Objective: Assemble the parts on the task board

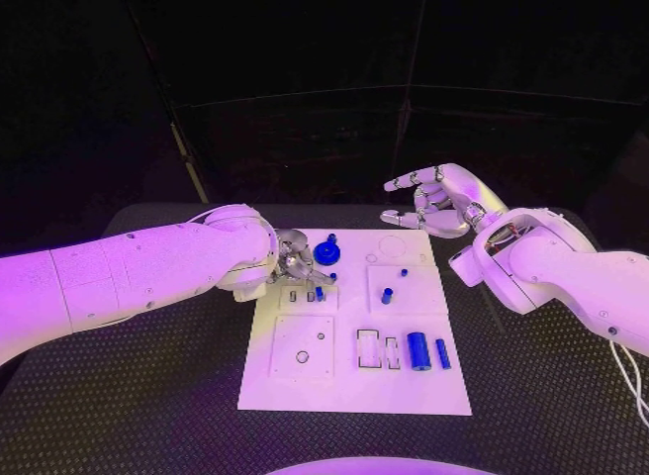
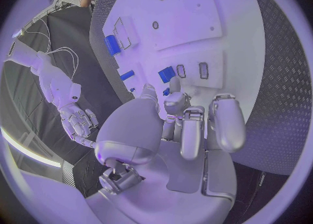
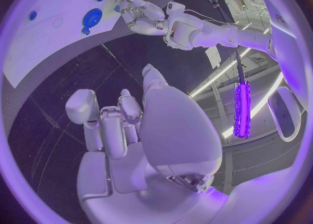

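The left hand (image 1: 294,259) works at the task board's (image 1: 356,386) 10 o'clock corner, fingers curled over small blue parts (image 1: 315,292); whether it grips 1, I cannot tell. Next likely calls for seating a part. The right hand (image 1: 436,203) hovers part-curled, holding nothing, at 1 o'clock.

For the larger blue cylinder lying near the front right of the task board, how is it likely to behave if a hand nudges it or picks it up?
The larger blue cylinder lies on its side on the flat task board, so a sideways nudge would probably roll it. It looks rigid and smooth, so it may slip in a loose pinch. Being small, it is likely light. A slimmer blue pin lies beside it and could get knocked.
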### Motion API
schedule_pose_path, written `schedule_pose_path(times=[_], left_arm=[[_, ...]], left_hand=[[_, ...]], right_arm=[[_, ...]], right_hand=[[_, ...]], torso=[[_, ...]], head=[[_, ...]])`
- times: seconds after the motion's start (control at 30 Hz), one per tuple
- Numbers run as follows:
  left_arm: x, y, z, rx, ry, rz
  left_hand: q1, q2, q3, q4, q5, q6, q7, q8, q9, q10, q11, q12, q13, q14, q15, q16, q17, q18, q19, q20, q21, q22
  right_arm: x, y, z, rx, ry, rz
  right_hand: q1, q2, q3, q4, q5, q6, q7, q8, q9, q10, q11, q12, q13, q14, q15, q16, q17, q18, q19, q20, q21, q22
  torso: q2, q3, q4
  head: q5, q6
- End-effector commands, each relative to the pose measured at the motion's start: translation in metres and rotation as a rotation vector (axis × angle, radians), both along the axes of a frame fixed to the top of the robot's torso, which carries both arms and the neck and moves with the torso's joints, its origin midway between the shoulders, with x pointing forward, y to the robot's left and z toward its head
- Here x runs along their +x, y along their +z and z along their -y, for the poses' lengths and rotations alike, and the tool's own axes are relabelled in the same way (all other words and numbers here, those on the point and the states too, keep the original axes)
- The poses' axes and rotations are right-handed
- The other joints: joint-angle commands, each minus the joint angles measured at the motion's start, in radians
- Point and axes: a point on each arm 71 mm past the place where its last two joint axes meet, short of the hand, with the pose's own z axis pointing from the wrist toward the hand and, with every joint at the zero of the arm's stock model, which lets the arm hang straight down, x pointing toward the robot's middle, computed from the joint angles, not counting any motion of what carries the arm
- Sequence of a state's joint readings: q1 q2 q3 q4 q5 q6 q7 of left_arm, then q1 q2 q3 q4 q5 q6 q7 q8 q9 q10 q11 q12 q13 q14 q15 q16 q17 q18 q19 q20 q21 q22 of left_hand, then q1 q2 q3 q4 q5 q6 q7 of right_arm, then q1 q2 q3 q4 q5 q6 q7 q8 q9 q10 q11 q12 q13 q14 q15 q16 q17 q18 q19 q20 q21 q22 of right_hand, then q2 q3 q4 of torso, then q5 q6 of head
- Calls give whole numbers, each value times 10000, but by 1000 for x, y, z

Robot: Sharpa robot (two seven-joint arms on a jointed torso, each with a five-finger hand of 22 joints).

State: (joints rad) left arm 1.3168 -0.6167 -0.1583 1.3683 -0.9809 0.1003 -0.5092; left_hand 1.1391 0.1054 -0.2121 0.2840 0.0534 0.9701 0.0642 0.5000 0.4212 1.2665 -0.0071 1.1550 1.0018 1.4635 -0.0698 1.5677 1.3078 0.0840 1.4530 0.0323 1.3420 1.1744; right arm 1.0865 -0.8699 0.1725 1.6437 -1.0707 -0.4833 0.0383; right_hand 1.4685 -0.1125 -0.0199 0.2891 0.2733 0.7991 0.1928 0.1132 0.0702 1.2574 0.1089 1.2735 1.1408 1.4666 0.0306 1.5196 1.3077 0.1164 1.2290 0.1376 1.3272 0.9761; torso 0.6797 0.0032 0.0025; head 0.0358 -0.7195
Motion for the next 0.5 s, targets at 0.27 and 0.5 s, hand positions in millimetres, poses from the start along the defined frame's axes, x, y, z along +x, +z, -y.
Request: schedule_pose_path(times=[0.27, 0.5], left_arm=[[3, -1, 5, 562, -360, -101], [4, -2, 6, 717, -445, -154]], left_hand=[[66, 137, -56, -55, -28, -127, -10, 159, 119, 60, -31, 73, 44, 1073, -58, 31, 2630, -116, 78, -12, 85, 52], [133, 165, -47, -92, -28, -170, -11, 217, 182, 55, -32, 84, 50, 1073, -59, 31, 2630, -118, 83, -13, 90, 67]], right_arm=[[1, 0, -1, -7, 54, -67], [2, -1, 0, -30, 21, -100]], right_hand=[[14, 127, -30, -49, 90, 74, 22, 51, -1, -78, -26, -44, -28, 712, -16, -50, 1329, 0, -56, -6, -49, -26], [9, 128, -35, -47, 100, 75, 21, 55, -1, -77, -26, -44, -28, 711, -18, -53, 1322, 3, -65, -8, -56, -42]], torso=[[-3, -2, 6], [-12, 3, 4]], head=[[-21, -70], [-43, -72]])
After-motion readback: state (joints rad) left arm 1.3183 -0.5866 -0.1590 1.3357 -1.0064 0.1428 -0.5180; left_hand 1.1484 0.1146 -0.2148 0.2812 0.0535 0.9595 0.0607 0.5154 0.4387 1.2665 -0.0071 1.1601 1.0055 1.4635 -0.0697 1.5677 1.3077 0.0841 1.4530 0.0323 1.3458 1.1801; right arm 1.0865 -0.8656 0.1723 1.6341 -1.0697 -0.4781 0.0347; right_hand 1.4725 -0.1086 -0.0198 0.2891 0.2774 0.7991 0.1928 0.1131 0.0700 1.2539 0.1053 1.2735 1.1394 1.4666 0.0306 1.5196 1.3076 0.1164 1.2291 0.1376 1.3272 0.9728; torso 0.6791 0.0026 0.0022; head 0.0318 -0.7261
